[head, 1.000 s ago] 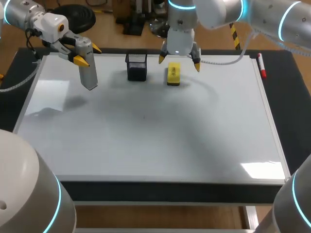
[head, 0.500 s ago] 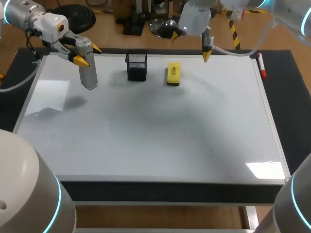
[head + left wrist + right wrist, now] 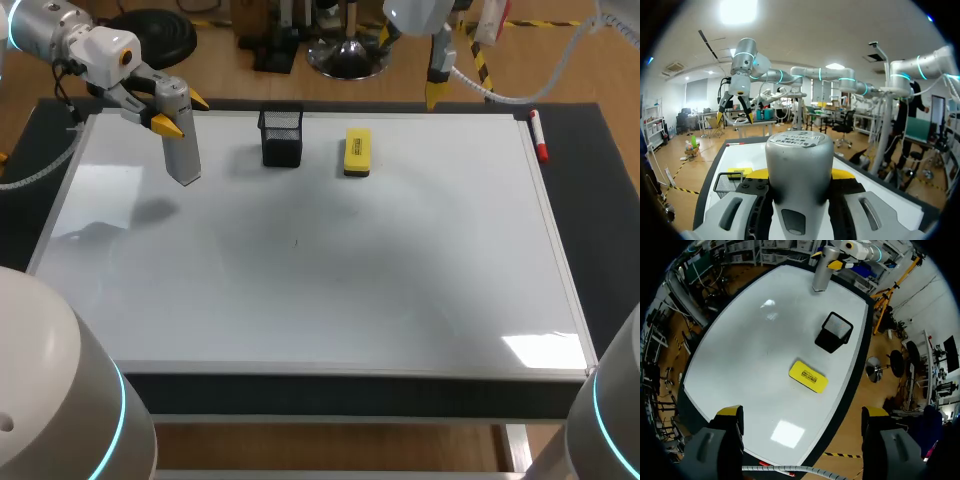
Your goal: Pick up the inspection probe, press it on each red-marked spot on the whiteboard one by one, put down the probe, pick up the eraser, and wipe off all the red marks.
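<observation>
Setting: we read this as a robotics lab bench.

Evidence:
- Our left arm [image 3: 45, 28] and right arm [image 3: 420, 12], white with cyan light rings at the joints, both come in over one black-topped table [image 3: 610, 200].
- A whiteboard [image 3: 300, 280] lies flat on the table as the work surface.
- On the board stand a black mesh holder [image 3: 282, 137] and a yellow eraser [image 3: 356, 152]. A red marker [image 3: 538, 135] lies at the board's far right corner.
- The left arm carries a grey inspection probe [image 3: 180, 135], a test instrument rather than a household tool.
</observation>
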